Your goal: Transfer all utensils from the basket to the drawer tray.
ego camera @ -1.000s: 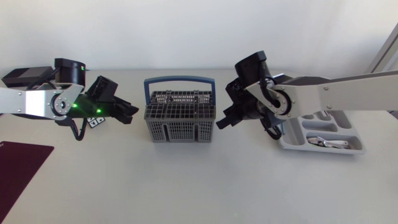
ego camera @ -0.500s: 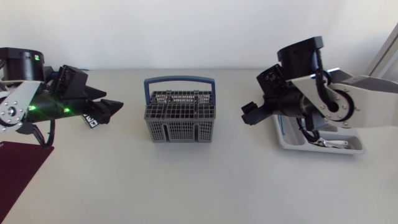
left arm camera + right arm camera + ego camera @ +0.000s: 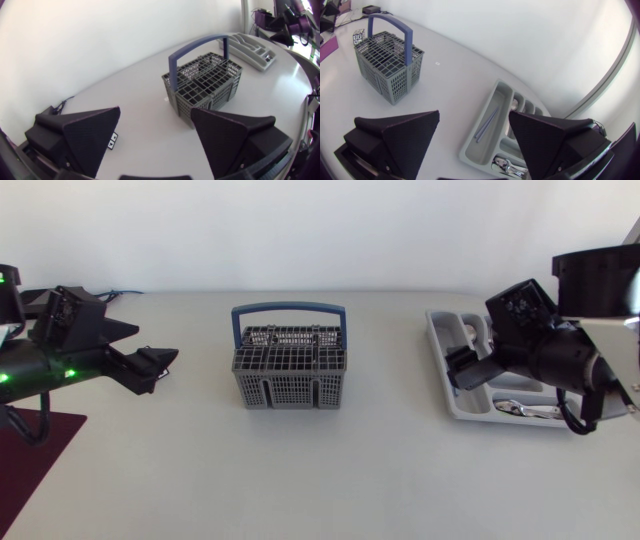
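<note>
Both my left claw (image 3: 156, 112) and right claw (image 3: 474, 114) are spread and empty. The left is well off the basket (image 3: 289, 367) and the right is over the tray (image 3: 437, 340). I see no utensils in the grey lattice basket with its blue hoop handle. Shiny metal cutlery (image 3: 528, 409) and thin lilac sticks (image 3: 487, 125) lie in the smooth moulded tray, so the job looks about done.

Soft, even light fills the scene, and the basket (image 3: 289, 383) casts only a faint shadow on the pale bench (image 3: 300, 470). Both wrist views bow strongly toward their edges.
</note>
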Controlling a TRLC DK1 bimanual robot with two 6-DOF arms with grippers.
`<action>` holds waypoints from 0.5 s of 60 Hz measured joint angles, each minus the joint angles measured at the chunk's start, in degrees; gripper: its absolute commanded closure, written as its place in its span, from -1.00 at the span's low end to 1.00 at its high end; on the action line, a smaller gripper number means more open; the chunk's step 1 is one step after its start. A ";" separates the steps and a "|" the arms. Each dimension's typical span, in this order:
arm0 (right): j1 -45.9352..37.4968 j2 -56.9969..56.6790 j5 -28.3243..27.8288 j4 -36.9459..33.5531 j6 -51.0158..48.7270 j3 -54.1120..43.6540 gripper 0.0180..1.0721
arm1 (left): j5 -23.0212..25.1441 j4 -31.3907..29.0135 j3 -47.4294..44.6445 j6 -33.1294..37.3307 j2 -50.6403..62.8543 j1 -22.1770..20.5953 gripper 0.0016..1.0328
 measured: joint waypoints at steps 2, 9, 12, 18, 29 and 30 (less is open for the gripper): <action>-0.46 -0.98 -0.37 -0.33 -0.15 -0.52 -0.91 | -0.81 0.02 -0.15 -0.02 -0.85 0.00 -0.93; -2.30 -4.90 -0.76 -0.85 -1.01 -2.49 -0.91 | -3.89 0.31 -0.87 -1.84 -4.13 0.00 -0.93; -3.10 -6.38 -0.79 -0.96 -1.01 -3.21 -0.91 | -4.42 0.76 -1.53 -3.26 -5.64 0.00 -0.93; -4.76 -9.42 -0.79 -1.14 -1.20 -4.90 -0.91 | -5.05 1.42 -3.15 -5.40 -8.92 0.00 -0.93; -6.69 -15.19 -1.01 -1.88 -1.86 -6.93 -0.91 | -6.12 2.19 -5.46 -6.25 -12.63 0.00 -0.93; -6.78 -15.47 -1.01 -1.92 -1.86 -6.95 -0.91 | -6.12 2.29 -5.70 -6.25 -12.96 0.00 -0.93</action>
